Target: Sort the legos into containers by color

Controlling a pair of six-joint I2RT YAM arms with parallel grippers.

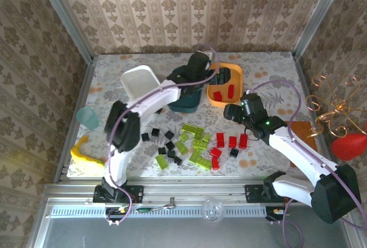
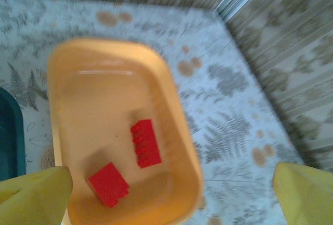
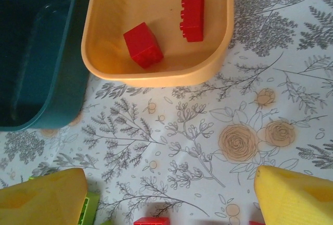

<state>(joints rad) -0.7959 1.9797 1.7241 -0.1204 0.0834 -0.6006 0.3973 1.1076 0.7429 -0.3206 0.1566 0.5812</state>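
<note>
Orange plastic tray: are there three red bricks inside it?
No, the orange plastic tray holds two: a square red brick and a longer red brick.

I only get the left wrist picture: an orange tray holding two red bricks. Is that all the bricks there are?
Observer: No. The top view shows loose black bricks, lime-green bricks and red bricks on the near half of the table.
Operator: Any more trays?
Observer: Yes, a white tray stands left of the dark teal tray.
Operator: Where is the other hand?
Observer: The right hand hovers open over the table, just short of the orange tray, holding nothing.
</note>
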